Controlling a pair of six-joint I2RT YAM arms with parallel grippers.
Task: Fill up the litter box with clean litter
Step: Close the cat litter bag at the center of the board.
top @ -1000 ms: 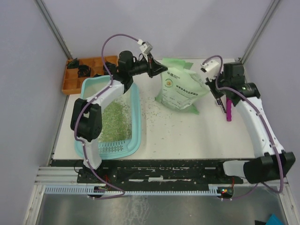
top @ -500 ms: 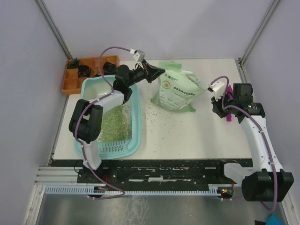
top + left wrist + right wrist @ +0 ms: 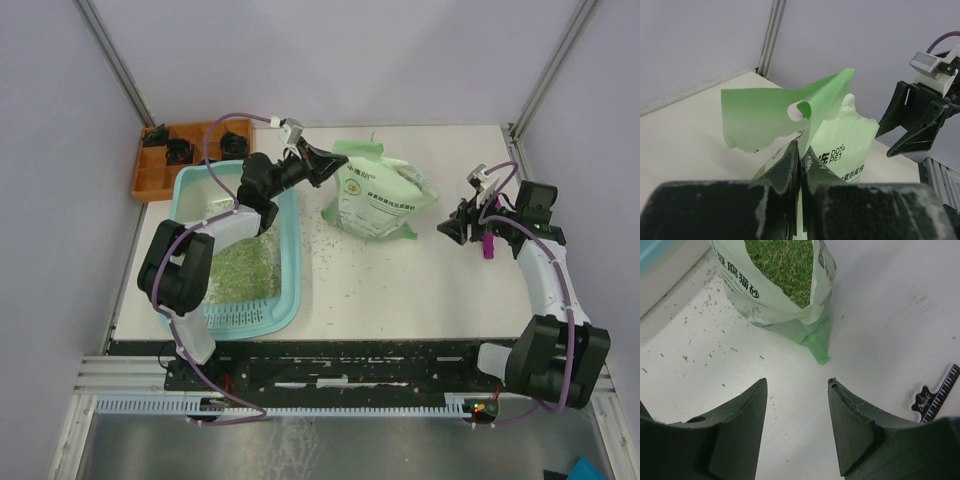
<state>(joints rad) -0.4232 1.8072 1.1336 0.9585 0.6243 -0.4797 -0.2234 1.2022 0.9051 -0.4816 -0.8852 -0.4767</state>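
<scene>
Over at the left, the left gripper (image 3: 318, 163) reaches across the far corner of the litter box (image 3: 292, 250) and has its fingers (image 3: 790, 162) pressed together on the thin green top edge of the bag (image 3: 378, 195), so that a flap of the bag stands up above them in the left wrist view. The bag itself is on the table (image 3: 420, 285) just right of the box, its printed face turned up and its pinched top pointing toward the box. The litter box sits at the left side of the table with its ribbed ledge at the near end; the litter (image 3: 240, 268) lies as a pale green grainy patch over the near half of its floor, while the far half shows whitish. More green grains show between the bag's printed walls in the right wrist view, and loose granules (image 3: 335, 235) are scattered on the table between box and bag. The right gripper (image 3: 455, 228) hovers low to the right of the bag, jaws apart with only bare tabletop between them. A magenta scoop (image 3: 487, 244) lies just beside that arm's wrist, partly hidden by it. An orange tray (image 3: 150, 178) sits behind the box in the far left corner.
</scene>
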